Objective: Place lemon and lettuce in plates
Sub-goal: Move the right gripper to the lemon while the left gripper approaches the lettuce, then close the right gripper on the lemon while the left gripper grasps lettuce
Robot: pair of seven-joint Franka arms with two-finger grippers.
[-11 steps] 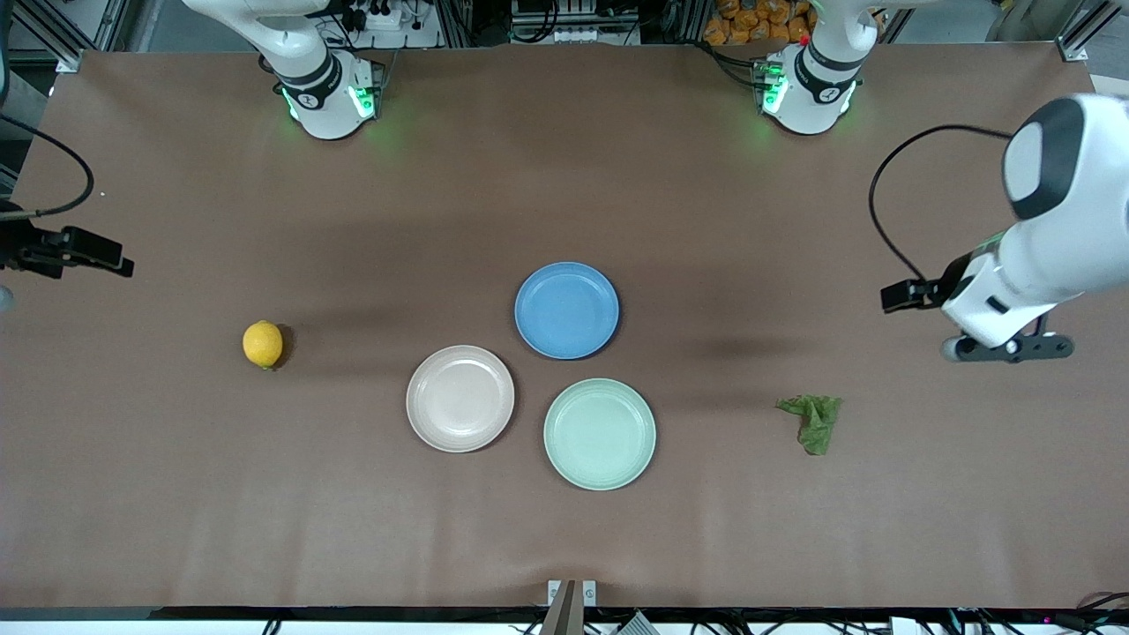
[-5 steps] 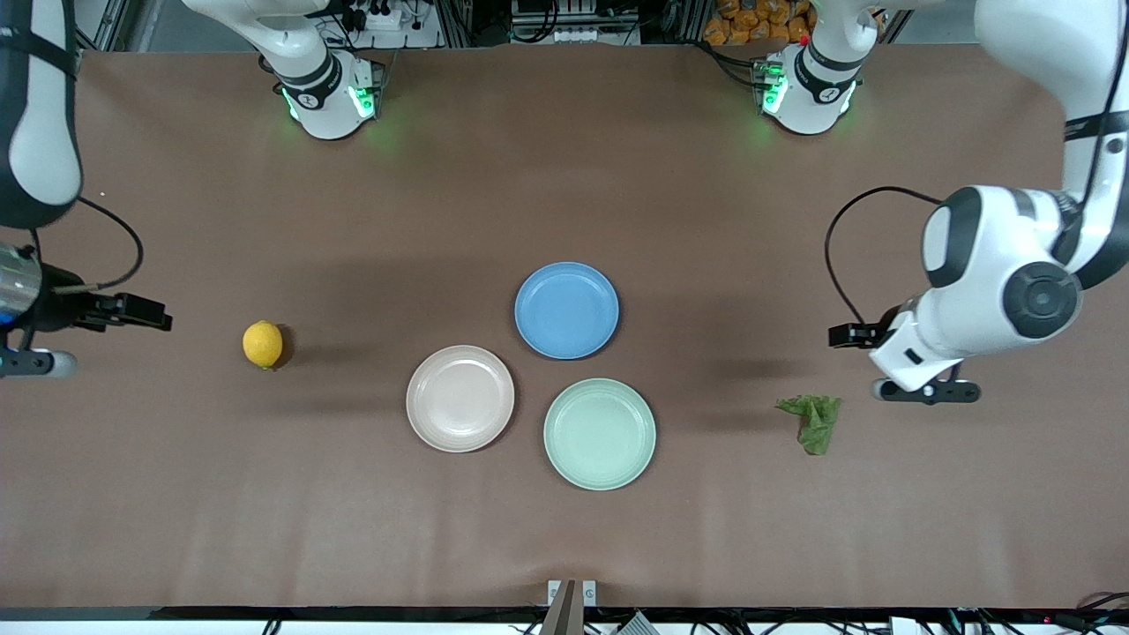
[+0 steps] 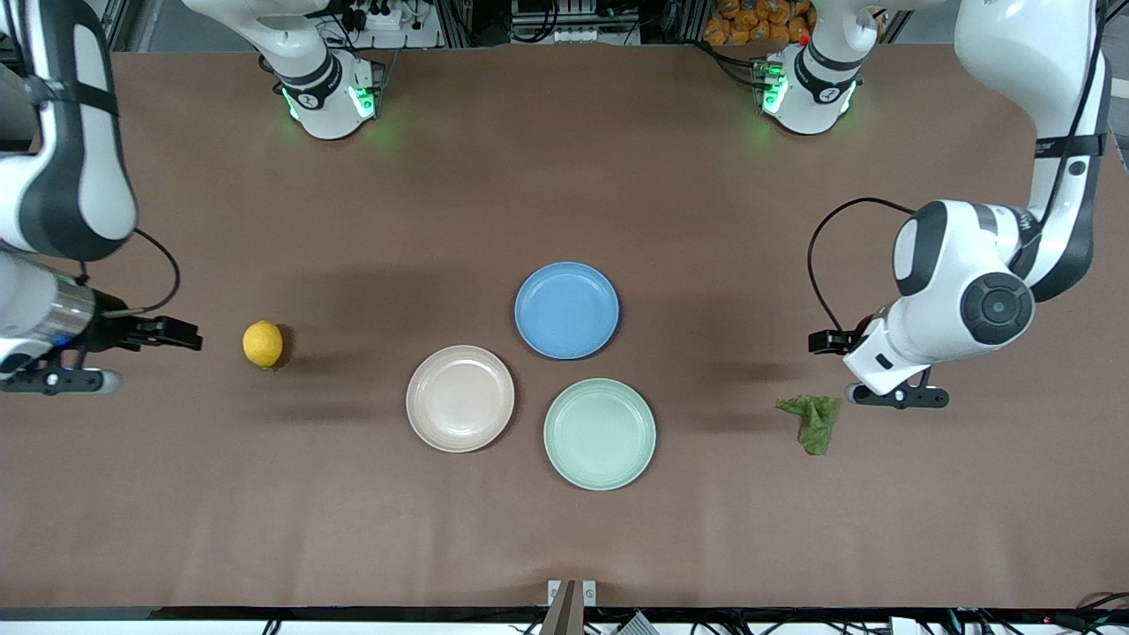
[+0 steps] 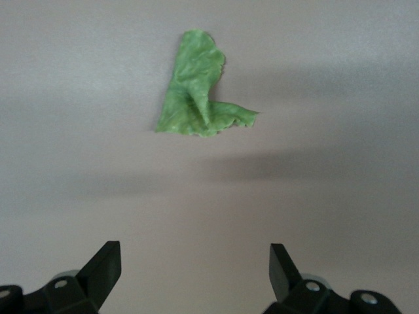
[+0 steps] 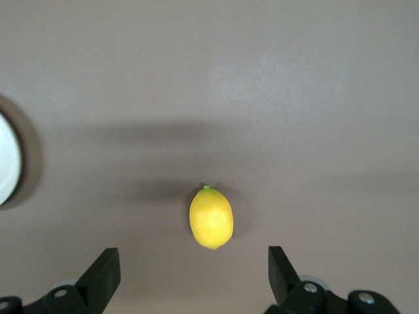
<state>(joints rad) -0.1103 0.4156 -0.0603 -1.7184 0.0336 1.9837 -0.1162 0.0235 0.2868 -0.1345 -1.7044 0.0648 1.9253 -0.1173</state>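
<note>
The yellow lemon (image 3: 263,344) lies on the table toward the right arm's end and also shows in the right wrist view (image 5: 211,218). My right gripper (image 3: 160,341) (image 5: 194,265) is open and empty, over bare table beside the lemon. The green lettuce (image 3: 813,421) (image 4: 196,98) lies flat toward the left arm's end. My left gripper (image 3: 897,396) (image 4: 195,261) is open and empty, over bare table beside the lettuce. The beige-pink plate (image 3: 459,399) and the mint green plate (image 3: 600,434) sit empty mid-table.
A blue plate (image 3: 566,310) sits empty, farther from the front camera than the other two plates and close to them. A pale plate's rim (image 5: 8,160) shows at the edge of the right wrist view. The brown table (image 3: 564,538) stretches wide around everything.
Both arms have swung in from the table's ends. The left gripper has come close to the lettuce and the right gripper close to the lemon. The lemon, lettuce and plates have not moved.
</note>
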